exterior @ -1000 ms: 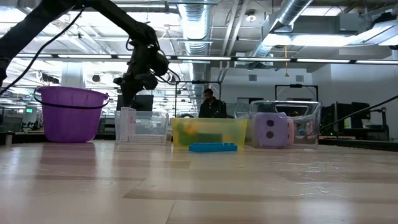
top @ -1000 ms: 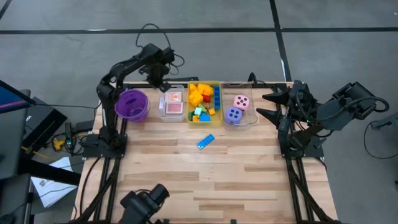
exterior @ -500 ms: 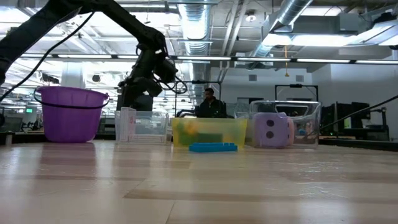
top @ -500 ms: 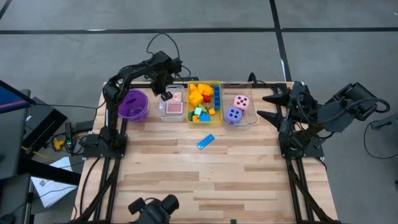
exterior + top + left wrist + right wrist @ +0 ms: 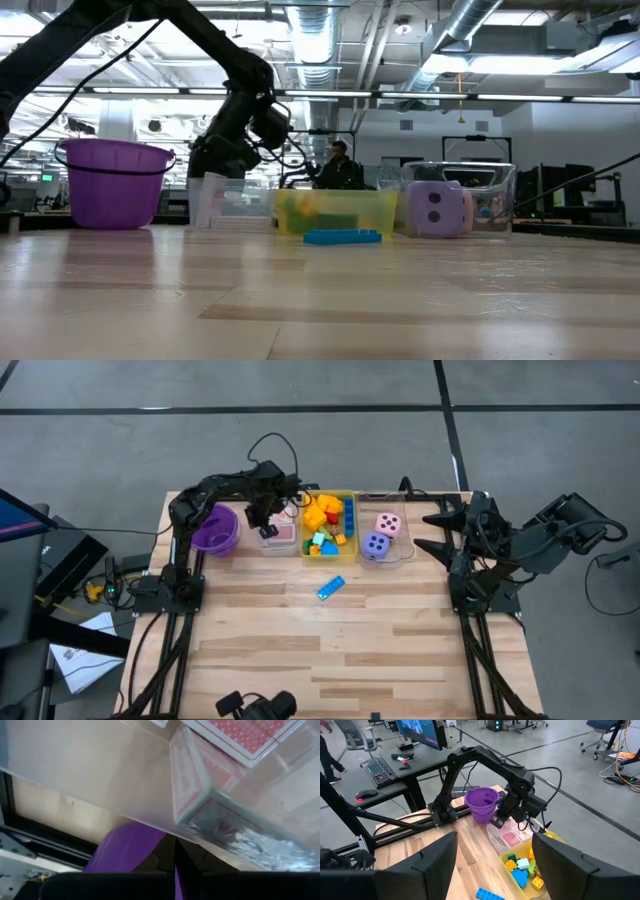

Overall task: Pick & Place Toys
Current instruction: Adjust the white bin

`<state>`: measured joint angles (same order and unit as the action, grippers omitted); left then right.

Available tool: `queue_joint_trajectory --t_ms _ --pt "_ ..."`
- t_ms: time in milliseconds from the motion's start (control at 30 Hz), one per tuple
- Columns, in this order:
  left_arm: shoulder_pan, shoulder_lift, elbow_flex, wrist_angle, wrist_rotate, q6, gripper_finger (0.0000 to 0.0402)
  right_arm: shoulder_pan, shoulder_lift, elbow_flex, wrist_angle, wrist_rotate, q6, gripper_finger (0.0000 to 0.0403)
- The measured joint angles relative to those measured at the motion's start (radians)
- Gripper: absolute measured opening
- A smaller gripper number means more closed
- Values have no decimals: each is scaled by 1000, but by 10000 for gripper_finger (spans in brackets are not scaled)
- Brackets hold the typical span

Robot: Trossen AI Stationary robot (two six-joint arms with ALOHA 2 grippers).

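My left gripper (image 5: 266, 528) is shut and points steeply down over the left part of a clear bin (image 5: 277, 542) that holds red-and-white playing cards (image 5: 245, 735). In the low view its fingertips (image 5: 222, 172) stand about level with the bin's rim. A lone blue block (image 5: 331, 588) lies flat on the table in front of the bins. Several coloured blocks fill the yellow bin (image 5: 304, 530). A pink die (image 5: 388, 523) and a purple die (image 5: 375, 544) sit in another clear bin. My right gripper (image 5: 425, 530) waits open, raised at the table's right edge. My left gripper hangs shut at the card bin's rim (image 5: 200, 805), coming from above. Whether its fingertips touch the bin or the cards, I cannot tell; the gripper's own body hides that spot.
A purple bowl (image 5: 212, 528) stands at the far left, just beside my left arm. The bins stand in a row along the far edge. The wooden table (image 5: 340, 650) stretches bare toward the near edge. A person (image 5: 340, 165) shows in the room behind.
My left gripper has come from behind the bins toward the table's near edge and down, until it stands over the card bin. It has rolled somewhat on the way and stayed shut. The card bin has shifted a little to the right; nothing else on the table has moved.
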<state>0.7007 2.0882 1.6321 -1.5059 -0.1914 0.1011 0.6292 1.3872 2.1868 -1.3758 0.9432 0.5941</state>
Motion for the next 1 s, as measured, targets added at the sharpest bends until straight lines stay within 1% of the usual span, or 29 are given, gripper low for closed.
queue_joint_trajectory --t_ms 267,433,533,833,1000 --pt "-10 -1 0 68 1 3 0 0 0 0 0 0 5 250" --pt "-10 -1 0 116 -62 27 0 0 0 0 0 0 8 250" --pt "-9 -1 0 144 -72 30 0 0 0 0 0 0 8 250" --pt "-6 -1 0 151 -72 33 0 0 0 0 0 0 8 250" --pt "4 -12 0 119 -77 32 0 0 0 0 0 0 8 250"
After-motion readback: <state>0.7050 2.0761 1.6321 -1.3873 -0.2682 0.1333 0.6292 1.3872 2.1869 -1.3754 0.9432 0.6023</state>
